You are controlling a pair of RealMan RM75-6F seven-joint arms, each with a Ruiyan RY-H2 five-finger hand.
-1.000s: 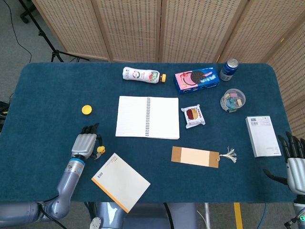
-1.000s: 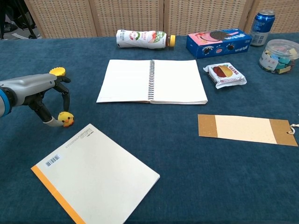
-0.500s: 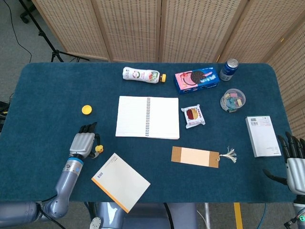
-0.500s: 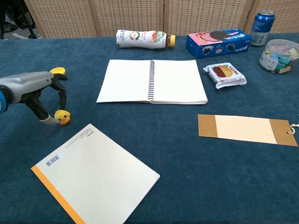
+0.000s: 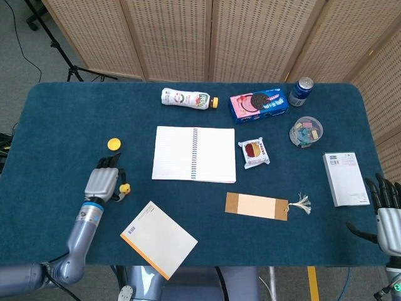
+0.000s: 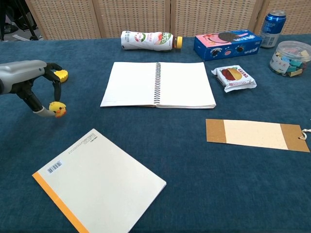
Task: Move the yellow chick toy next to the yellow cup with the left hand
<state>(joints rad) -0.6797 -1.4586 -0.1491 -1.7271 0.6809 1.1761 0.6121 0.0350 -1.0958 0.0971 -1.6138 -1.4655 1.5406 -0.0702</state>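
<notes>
The yellow chick toy (image 5: pixel 124 188) (image 6: pixel 58 108) is pinched between the thumb and a finger of my left hand (image 5: pixel 104 182) (image 6: pixel 28 80), just above the blue cloth on the table's left side. The yellow cup (image 5: pixel 113 143) (image 6: pixel 61 74), a small flat round piece, lies a short way beyond the hand, apart from the chick. In the chest view its near edge is partly hidden by a fingertip. My right hand (image 5: pixel 388 212) rests at the table's near right corner with fingers spread, holding nothing; only the head view shows it.
An orange-edged notepad (image 5: pixel 158 239) (image 6: pixel 99 183) lies near the front, right of the left hand. An open spiral notebook (image 5: pixel 194 153) (image 6: pixel 159 84) fills the middle. A bottle (image 5: pixel 187 98) lies behind it; a cookie box (image 5: pixel 258 105), can (image 5: pixel 301 91), jar (image 5: pixel 306 131), snack packet (image 5: pixel 254 153), bookmark (image 5: pixel 258 205) and white box (image 5: pixel 345 178) lie further right.
My left hand has carried the chick toy away from the notepad's corner, further from me and slightly left, toward the yellow cup. The right hand has not moved.
</notes>
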